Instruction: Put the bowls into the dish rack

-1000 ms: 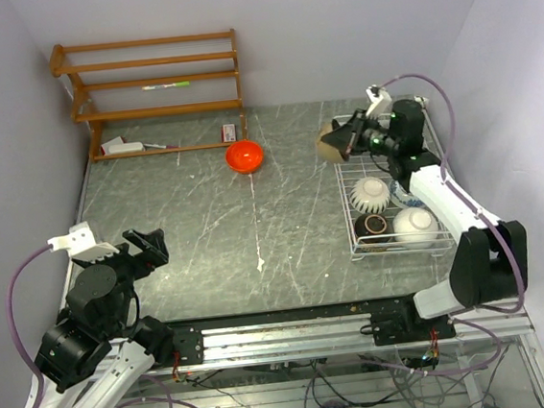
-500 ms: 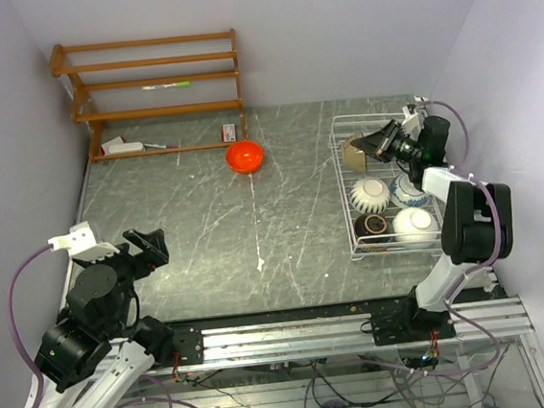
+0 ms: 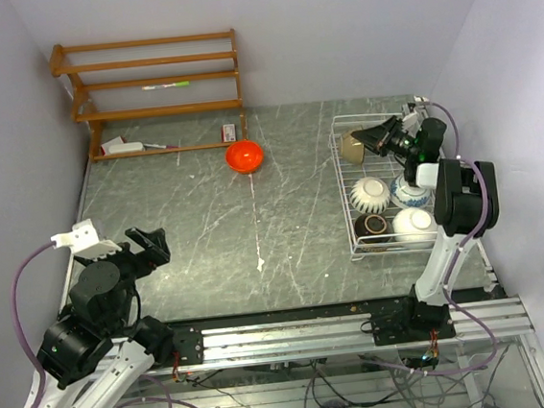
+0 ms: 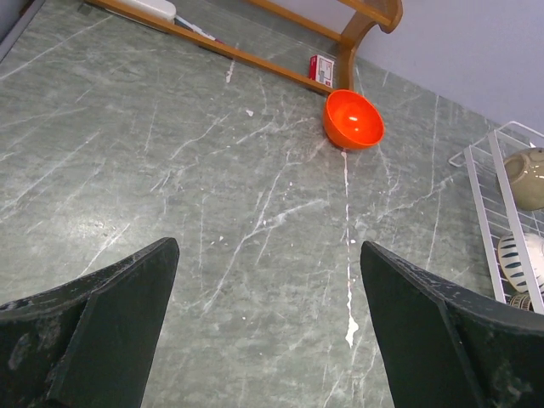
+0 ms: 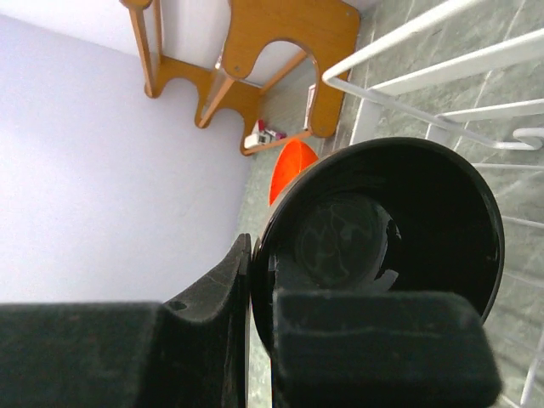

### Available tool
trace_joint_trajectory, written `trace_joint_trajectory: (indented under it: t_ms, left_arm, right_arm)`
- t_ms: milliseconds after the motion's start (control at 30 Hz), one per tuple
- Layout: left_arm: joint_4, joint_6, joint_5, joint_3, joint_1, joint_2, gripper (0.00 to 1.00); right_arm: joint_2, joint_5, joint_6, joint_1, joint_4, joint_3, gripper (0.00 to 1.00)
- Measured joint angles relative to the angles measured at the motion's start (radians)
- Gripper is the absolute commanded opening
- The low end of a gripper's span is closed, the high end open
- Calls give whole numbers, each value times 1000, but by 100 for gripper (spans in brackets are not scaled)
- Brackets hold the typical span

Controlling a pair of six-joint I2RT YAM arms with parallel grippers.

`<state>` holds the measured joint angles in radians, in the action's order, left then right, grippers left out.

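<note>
My right gripper (image 3: 374,138) is shut on the rim of a bowl (image 3: 351,148), tan outside and glossy black inside (image 5: 382,229), tipped on its side over the far left corner of the white wire dish rack (image 3: 341,173). One finger (image 5: 225,280) is outside the wall and the other is inside. In the rack lie a ribbed cream bowl (image 3: 370,194), a blue-and-white one (image 3: 408,191), a brown one (image 3: 372,225) and a white one (image 3: 414,226). An orange-red bowl (image 3: 244,155) sits on the table. My left gripper (image 3: 146,247) hovers open and empty near the front left.
A brown wooden shelf unit (image 3: 154,80) stands at the far left against the wall, with a small red-and-white box (image 3: 230,131) and a white item (image 3: 117,145) on its bottom board. The side walls close in on the table at left and right.
The right arm has folded back and carried the held bowl rightward, from just outside the rack's far left edge to over its far left corner. The left arm has barely moved.
</note>
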<state>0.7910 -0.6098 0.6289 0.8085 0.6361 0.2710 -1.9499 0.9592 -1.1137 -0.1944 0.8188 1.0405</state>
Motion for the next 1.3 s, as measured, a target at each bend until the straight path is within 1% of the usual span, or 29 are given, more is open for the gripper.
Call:
trace_joint_trajectory:
  t_ms: [167,233,300,333,400,500,567,667,767,833,867,1100,1233,1300]
  left_arm:
    - [0,0,8,0,0,-2,99]
    - [0,0,11,0,0,-2,99]
    - [1,0,15,0,0,-2,99]
    - [1,0,16,0,0,-2,99]
    - [1,0,18,0,1,-2,99]
    - [1,0,19,0,1,-2,99]
    - [1,0,20,0,1,-2,99]
    - [1,0,21,0,1,-1,99]
    - [2,0,21,0,1,0,99]
    - [2,0,22,0,1,2,99]
    - [2,0,21,0,1,2,99]
    - [2,0,21,0,1,2,99]
    - [2,0,21,0,1,2,99]
    - [2,0,22,0,1,2,99]
  right_arm:
    - [-130,30,-140,-8,207,13,0]
    - [-151,32,-171,-8,263,26,2]
    - [-168,32,-195,-12,299,26,7]
    - [-169,31,-199,-14,304,26,9]
    - [-167,26,-193,-22,294,26,21]
    - [-151,4,-140,-37,212,25,27]
    - [-145,-21,-96,-51,146,24,30]
    - [-130,-32,-57,-67,86,24,29]
    - [-129,-35,-48,-73,79,24,17]
    - [-128,-39,-52,-74,104,23,9]
    - [-127,-40,-56,-75,117,23,8]
    - [-100,-53,-108,-73,153,2,7]
    - [-101,-53,-180,-60,173,2,6]
    - [-113,-49,-231,-50,213,2,5]
